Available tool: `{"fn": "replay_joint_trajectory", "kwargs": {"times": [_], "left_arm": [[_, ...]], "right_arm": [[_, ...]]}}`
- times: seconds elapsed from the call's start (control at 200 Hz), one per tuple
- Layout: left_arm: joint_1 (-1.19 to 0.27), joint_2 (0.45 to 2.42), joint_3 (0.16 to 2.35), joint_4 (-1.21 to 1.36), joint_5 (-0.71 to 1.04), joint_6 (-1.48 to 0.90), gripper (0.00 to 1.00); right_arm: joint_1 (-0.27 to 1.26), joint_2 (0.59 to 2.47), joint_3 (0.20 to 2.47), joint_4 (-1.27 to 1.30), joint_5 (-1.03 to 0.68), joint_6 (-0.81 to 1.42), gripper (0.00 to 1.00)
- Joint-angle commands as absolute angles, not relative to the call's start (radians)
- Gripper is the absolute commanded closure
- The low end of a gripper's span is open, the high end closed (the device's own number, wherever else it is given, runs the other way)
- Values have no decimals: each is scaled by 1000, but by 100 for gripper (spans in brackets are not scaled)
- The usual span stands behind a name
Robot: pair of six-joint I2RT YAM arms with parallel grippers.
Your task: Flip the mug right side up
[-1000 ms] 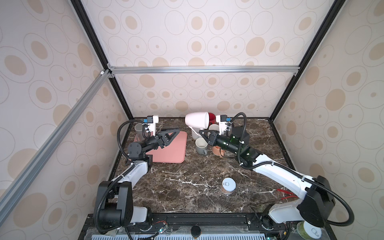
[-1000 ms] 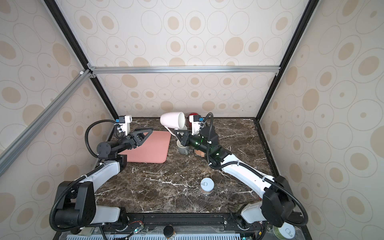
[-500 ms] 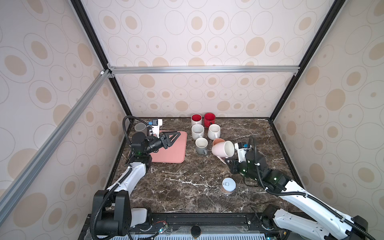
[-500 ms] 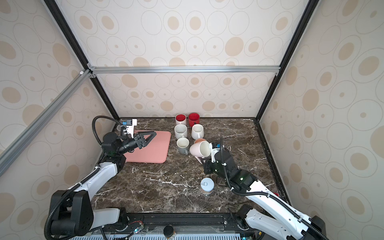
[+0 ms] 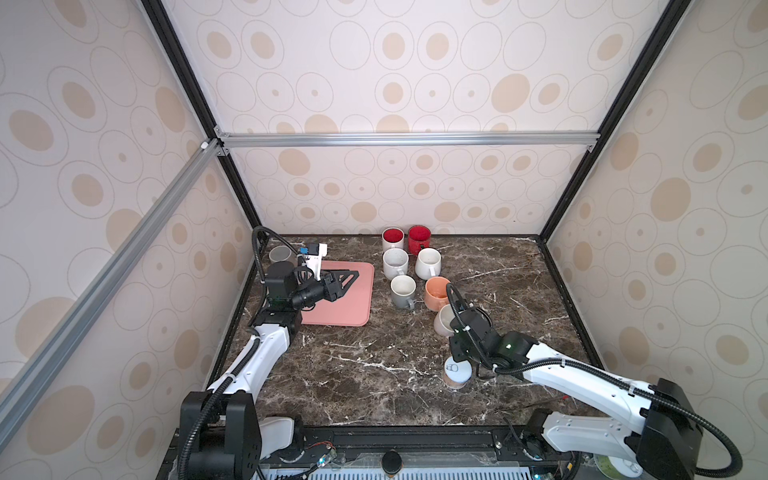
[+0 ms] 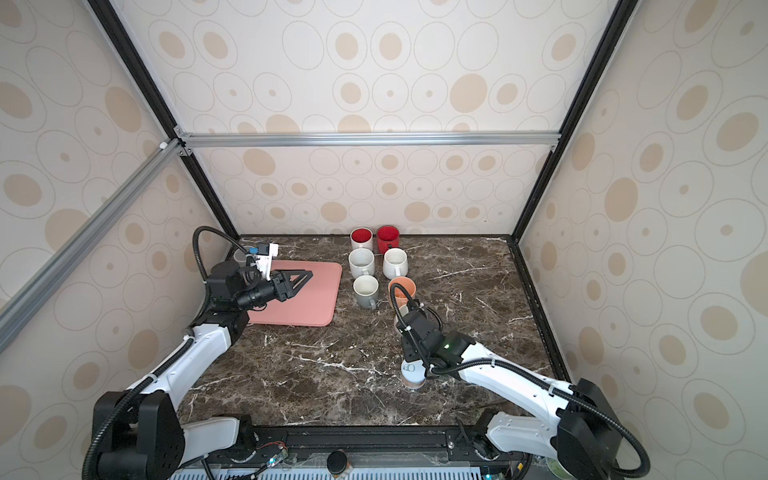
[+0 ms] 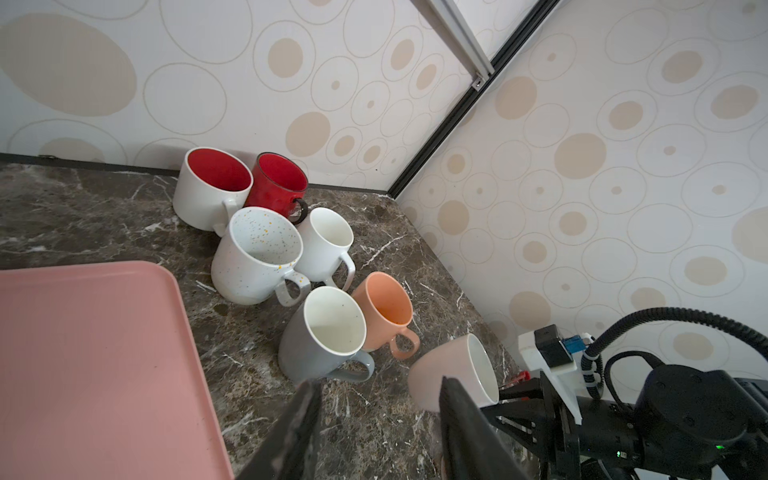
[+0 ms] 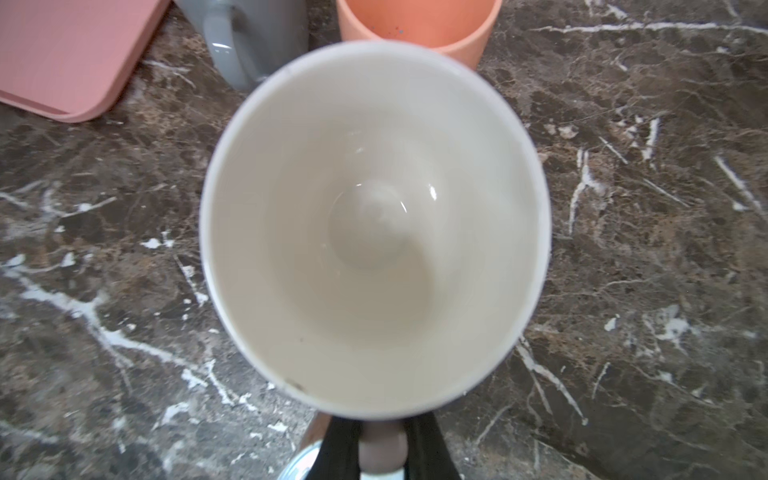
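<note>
– Close at the right wrist?
– The right gripper (image 8: pixel 380 451) pinches the tilted pale pink mug (image 8: pixel 374 224) by its handle, beside the orange mug (image 8: pixel 415 25). Top views hide that handle.
– And the left gripper (image 5: pixel 344 279)?
– Fingers apart, over the pink tray (image 5: pixel 345 316). Beyond: brown marble table (image 5: pixel 374 374), spotty walls (image 5: pixel 415 83).

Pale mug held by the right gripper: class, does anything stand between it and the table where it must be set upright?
Nothing visible does. The right gripper holds the pale mug by its handle; bare table shows around it. The orange mug and grey mug stand close beside it, not beneath.
</note>
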State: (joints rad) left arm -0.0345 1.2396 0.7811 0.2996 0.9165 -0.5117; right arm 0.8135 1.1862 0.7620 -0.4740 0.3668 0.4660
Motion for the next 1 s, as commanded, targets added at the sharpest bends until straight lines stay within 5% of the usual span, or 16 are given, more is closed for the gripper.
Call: {"fn": "replay_joint_trajectory", "kwargs": {"times": [0.0, 0.45, 0.765, 0.995], "left_arm": [[-31, 1217, 840, 183, 865, -423, 53], [-26, 1252, 1025, -208, 495, -246, 41], [45, 1318, 1163, -351, 214, -186, 23], [165, 1453, 1260, -373, 132, -130, 16]], "right_arm": [[815, 1228, 827, -446, 487, 456, 100], [781, 1406, 885, -448, 407, 451, 99], [778, 1452, 928, -502, 376, 454, 63], [778, 1401, 945, -505, 350, 449, 52]]}}
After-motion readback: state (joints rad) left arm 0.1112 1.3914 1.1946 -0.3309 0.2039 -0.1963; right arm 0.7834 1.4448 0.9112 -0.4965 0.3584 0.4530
